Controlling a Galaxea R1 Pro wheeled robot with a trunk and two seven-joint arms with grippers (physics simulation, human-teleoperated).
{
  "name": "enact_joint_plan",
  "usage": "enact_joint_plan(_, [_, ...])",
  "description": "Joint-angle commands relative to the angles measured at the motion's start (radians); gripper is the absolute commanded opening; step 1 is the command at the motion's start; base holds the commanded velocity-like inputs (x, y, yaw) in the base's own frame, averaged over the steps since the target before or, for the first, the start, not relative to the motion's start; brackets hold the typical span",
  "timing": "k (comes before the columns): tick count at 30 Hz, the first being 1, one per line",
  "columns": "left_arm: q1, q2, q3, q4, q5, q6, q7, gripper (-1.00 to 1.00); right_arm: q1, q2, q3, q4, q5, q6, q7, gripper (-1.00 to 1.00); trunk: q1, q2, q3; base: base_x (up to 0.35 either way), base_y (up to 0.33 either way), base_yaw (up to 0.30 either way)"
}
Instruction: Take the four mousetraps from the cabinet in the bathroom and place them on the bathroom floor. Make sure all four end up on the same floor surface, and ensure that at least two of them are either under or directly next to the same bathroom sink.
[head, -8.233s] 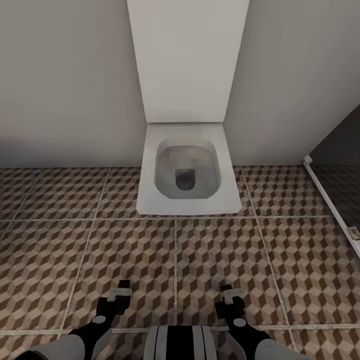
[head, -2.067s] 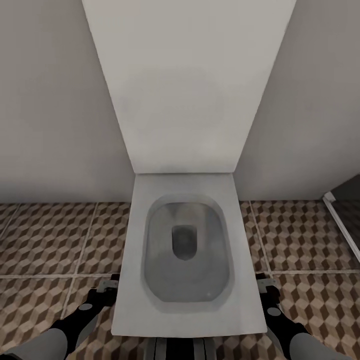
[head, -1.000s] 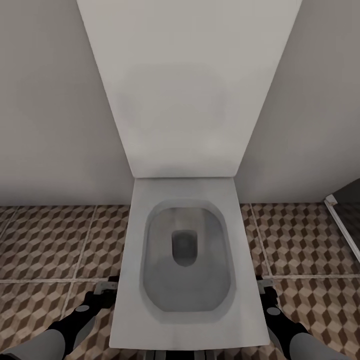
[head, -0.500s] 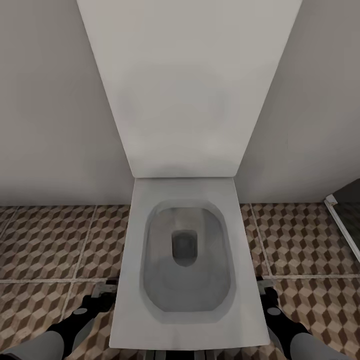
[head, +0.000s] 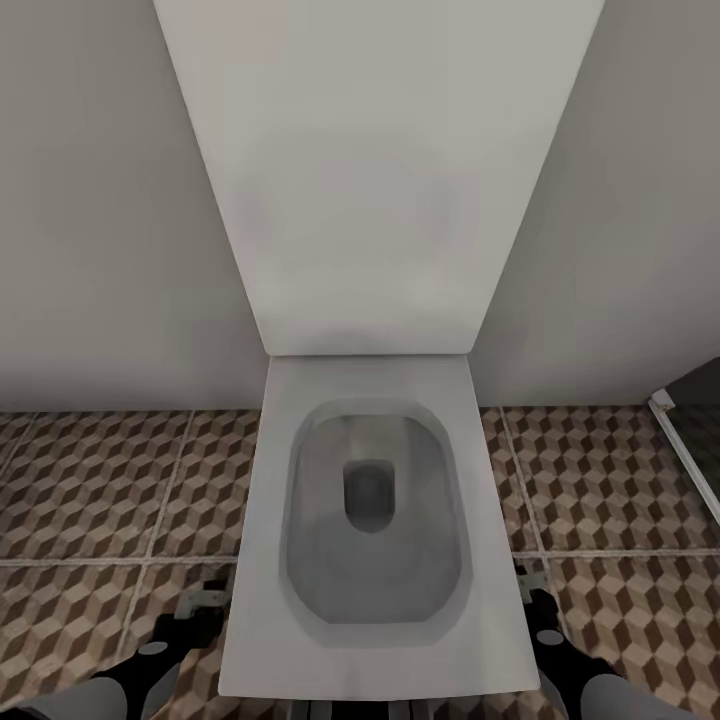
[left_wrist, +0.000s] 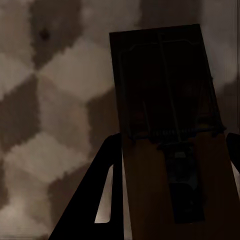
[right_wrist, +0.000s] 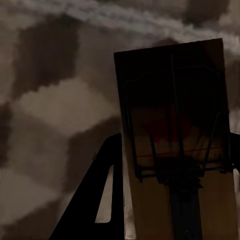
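From the head camera, a white toilet (head: 370, 530) sits dead centre against the wall, its tall lid (head: 375, 180) raised toward twelve o'clock, and the patterned bathroom floor (head: 110, 480) spreads out on both sides of it. The left gripper (head: 205, 598) pokes out at about seven o'clock, just beside the bowl's edge and low over the tiles; the right gripper (head: 530, 580) sits at about five o'clock on the other side. A strip of the dark shower base (head: 690, 430) shows at three o'clock. From here I cannot tell how far either pair of fingers is spread. In the left wrist camera, a mousetrap (left_wrist: 165, 125) lies lengthwise between the dark fingers (left_wrist: 100, 190), its wire frame pointing away from the wrist and the cube-printed tiles close behind it; the fingers look clamped on its long edges, probably so the flat board stays level for setting down. In the right wrist camera, a second mousetrap (right_wrist: 175, 125), its red mark visible under the wire, is pinched the same way between that gripper's fingers (right_wrist: 102, 195), again over tile. Both traps seem carried low and ready to drop, though no sink is in sight here, so this looks a poor spot for the sink condition.
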Motion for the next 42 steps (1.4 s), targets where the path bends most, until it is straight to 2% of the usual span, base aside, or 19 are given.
enact_joint_plan(1, [0.0,-0.001,-0.012,0.0,0.002,-0.006,0.007,-1.0,-0.001,0.0,0.001,0.009,0.008,-0.008,-0.004,-1.0,0.0,0.0,-0.001,0.0,0.0,0.0])
enact_joint_plan(12, [0.001,-0.002,-0.012,0.002,0.004,-0.046,0.01,-1.0,0.0,0.001,0.0,0.036,0.008,-0.022,-0.004,-1.0,0.0,0.0,-0.001,0.0,0.0,0.0])
enact_joint_plan(17, [0.002,-0.002,-0.012,0.003,0.006,-0.12,0.022,-1.0,0.0,0.001,0.0,0.041,0.008,-0.023,-0.004,-1.0,0.0,0.0,-0.001,0.0,0.0,0.0])
enact_joint_plan(19, [0.003,-0.002,-0.012,0.003,0.004,-0.146,0.045,-1.0,0.0,0.001,0.0,0.051,0.009,-0.023,-0.004,-1.0,0.0,0.0,-0.001,0.0,0.0,0.0])
enact_joint_plan(36, [0.01,-0.002,-0.012,0.005,0.0,-0.161,0.07,-1.0,0.005,0.001,-0.001,0.111,0.008,-0.027,-0.003,-1.0,0.0,0.0,-0.001,0.0,0.0,0.0])
enact_joint_plan(42, [0.033,-0.002,-0.012,0.005,0.0,-0.161,0.07,-1.0,0.008,0.001,0.0,0.112,0.008,-0.027,-0.003,-1.0,0.0,0.0,-0.001,0.0,0.0,0.0])
